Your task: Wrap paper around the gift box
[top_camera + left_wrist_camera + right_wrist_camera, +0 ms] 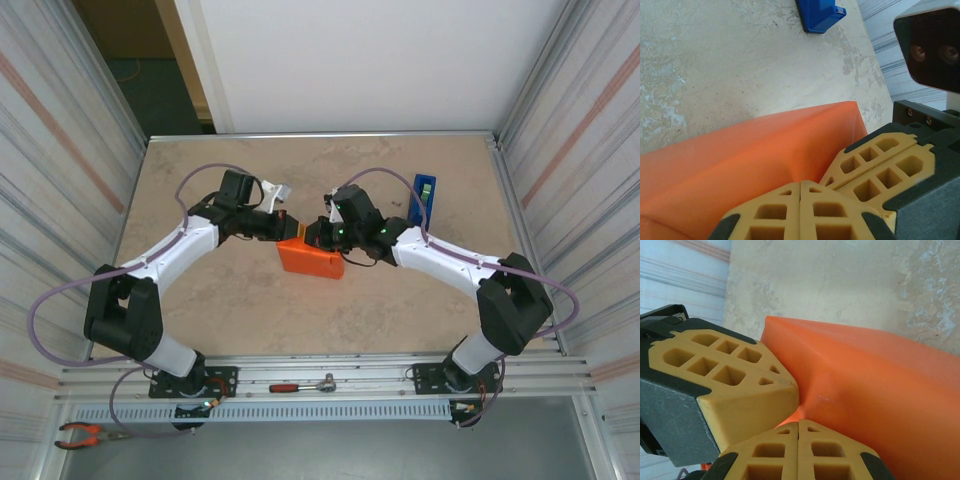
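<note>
The orange paper (311,258) lies folded into a boxy bundle at the table's middle; the gift box is hidden beneath it. My left gripper (289,229) comes in from the left, shut, with its tips against the bundle's far upper edge. My right gripper (313,236) comes in from the right, also shut, tip to tip with the left one. In the left wrist view my shut left gripper (800,183) touches the paper (740,150), with the right gripper's fingers (880,167) alongside. In the right wrist view my shut right gripper (798,421) meets a dented crease in the paper (880,385) beside the left gripper's fingers (725,375).
A blue tape dispenser (424,196) lies at the back right of the beige table (200,310), and shows again (820,12) in the left wrist view. A ratchet tool (300,385) and pliers (85,433) rest on the front rails. Corrugated walls close both sides.
</note>
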